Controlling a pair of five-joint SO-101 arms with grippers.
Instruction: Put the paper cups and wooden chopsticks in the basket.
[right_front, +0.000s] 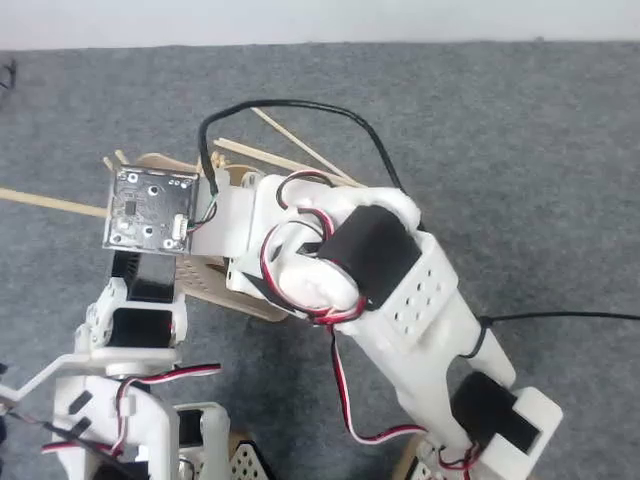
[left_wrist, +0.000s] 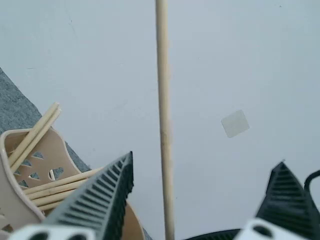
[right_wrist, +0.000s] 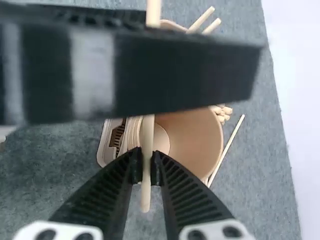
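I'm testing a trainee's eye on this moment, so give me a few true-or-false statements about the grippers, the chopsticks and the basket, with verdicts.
1. The right gripper is shut on a wooden chopstick. True.
2. The left gripper is shut. False: its fingers stand wide apart, and a single chopstick runs between them, touching neither.
3. The basket holds no chopsticks. False: several chopsticks lie in it.
4. A paper cup shows just beyond the right gripper. True.
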